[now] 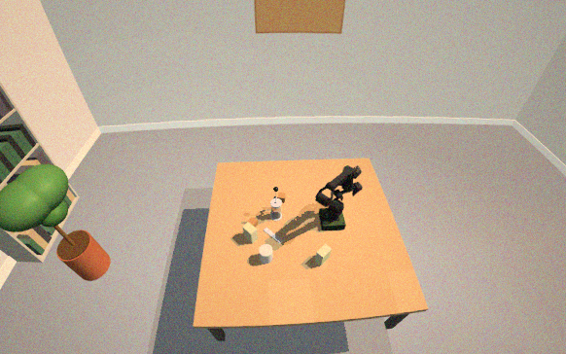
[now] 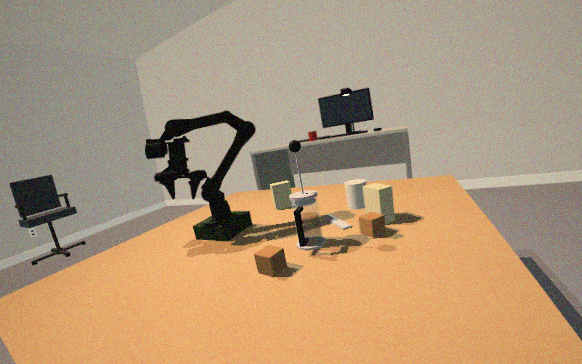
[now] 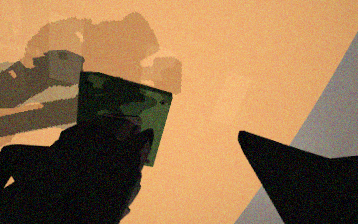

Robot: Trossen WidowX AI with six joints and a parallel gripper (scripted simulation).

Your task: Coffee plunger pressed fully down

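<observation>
My black parallel-jaw gripper [image 2: 181, 186] hangs wide open and empty above the table's far edge, pointing down. The clear glass coffee press [image 2: 305, 220] stands mid-table, black-knobbed plunger [image 2: 295, 146] raised, awaiting my push.

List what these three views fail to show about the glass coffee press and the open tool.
- Glass coffee press: absent from the wrist view, which points at the green arm base.
- Liquid level in the press: too small in the top view; unclear through the glass in the exterior view.
- Flat white item behind the press: too small to identify.
- Open black tool: one finger cut off by the wrist frame edge.
</observation>
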